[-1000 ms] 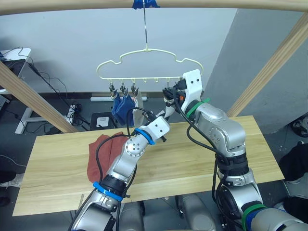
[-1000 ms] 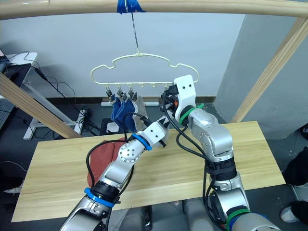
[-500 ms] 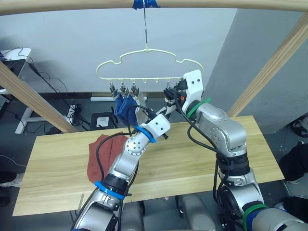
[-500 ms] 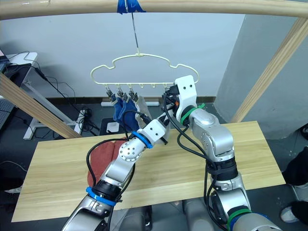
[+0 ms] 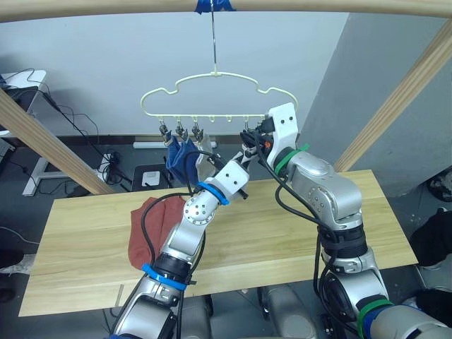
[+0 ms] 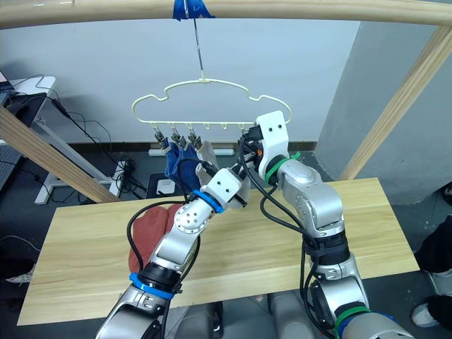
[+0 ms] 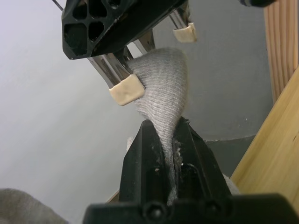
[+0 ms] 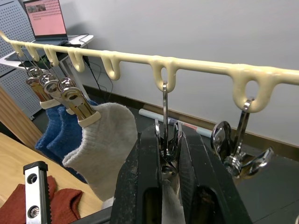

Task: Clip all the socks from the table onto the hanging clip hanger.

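Note:
The pale clip hanger (image 5: 215, 90) hangs from the wooden rail. Two blue socks (image 5: 181, 159) and one light grey sock (image 8: 103, 135) hang from its leftmost clips. My right gripper (image 8: 163, 134) is shut on a metal clip (image 8: 165, 122) further right along the hanger. My left gripper (image 7: 163, 129) is shut on a second grey sock (image 7: 163, 88) and holds it up beside that clip (image 5: 247, 139). The sock's tip lies between the clip's cream pads (image 7: 124, 90). Two rust-red socks (image 5: 151, 223) lie on the table (image 5: 296, 240), left of my left arm.
A slanted wooden post (image 5: 42, 145) stands at the left and another (image 5: 402, 92) at the right. One more metal clip (image 8: 239, 154) hangs free beyond the held one. Cables and a power strip (image 5: 106, 166) lie on the floor behind the table.
My left arm has lifted the grey sock up and to the right, closer to the clip in my right gripper. The right arm has stayed in place.

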